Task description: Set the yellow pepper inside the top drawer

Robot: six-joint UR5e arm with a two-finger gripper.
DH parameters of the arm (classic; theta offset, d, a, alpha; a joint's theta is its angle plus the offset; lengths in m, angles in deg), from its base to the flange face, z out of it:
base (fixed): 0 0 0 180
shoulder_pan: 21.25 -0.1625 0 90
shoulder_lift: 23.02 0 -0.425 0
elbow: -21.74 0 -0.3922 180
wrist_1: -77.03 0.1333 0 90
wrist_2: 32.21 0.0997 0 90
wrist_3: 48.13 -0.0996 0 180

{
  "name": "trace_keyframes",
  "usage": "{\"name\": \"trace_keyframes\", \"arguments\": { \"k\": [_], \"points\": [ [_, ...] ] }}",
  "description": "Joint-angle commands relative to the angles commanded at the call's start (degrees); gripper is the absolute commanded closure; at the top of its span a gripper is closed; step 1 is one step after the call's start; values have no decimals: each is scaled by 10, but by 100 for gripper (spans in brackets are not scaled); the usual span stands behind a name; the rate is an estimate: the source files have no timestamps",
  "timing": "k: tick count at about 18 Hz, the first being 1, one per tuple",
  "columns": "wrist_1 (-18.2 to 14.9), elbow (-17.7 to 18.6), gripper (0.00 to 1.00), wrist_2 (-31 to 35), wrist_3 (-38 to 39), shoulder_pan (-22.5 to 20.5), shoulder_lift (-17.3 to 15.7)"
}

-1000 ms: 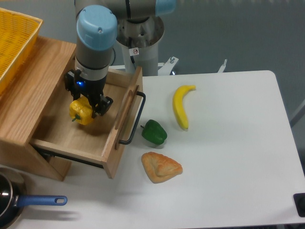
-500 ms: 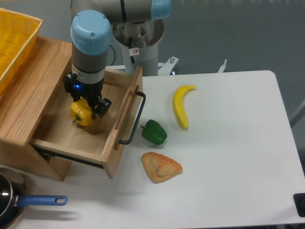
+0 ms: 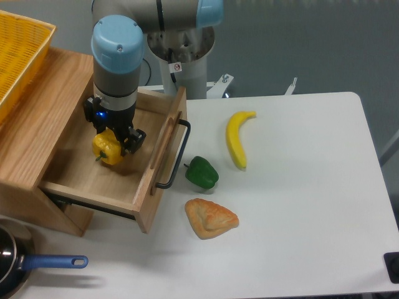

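Placing step: gripper [image 3: 116, 141] clamps the yellow pepper [image 3: 106, 147] just above the floor of the open top drawer [image 3: 146, 187]. Next: lower slightly, release, lift clear

arm reaching down from upper left, wrist pointing straight down; gripper [image 3: 115, 140] hanging low, fingers clamping yellow pepper [image 3: 106, 148] between them; blue light glowing on wrist
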Motion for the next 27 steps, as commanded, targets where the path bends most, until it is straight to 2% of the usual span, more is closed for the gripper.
{"name": "trace_keyframes", "arguments": {
  "k": [9, 15, 19, 27],
  "points": [
    [11, 0, 8, 0, 0, 1, -2],
    [16, -13, 6, -2, -4, -6, -10],
    [22, -14, 6, -6, -4, -19, -27],
    [34, -24, 3, -90, 0, -92, -47]
  ]
}}
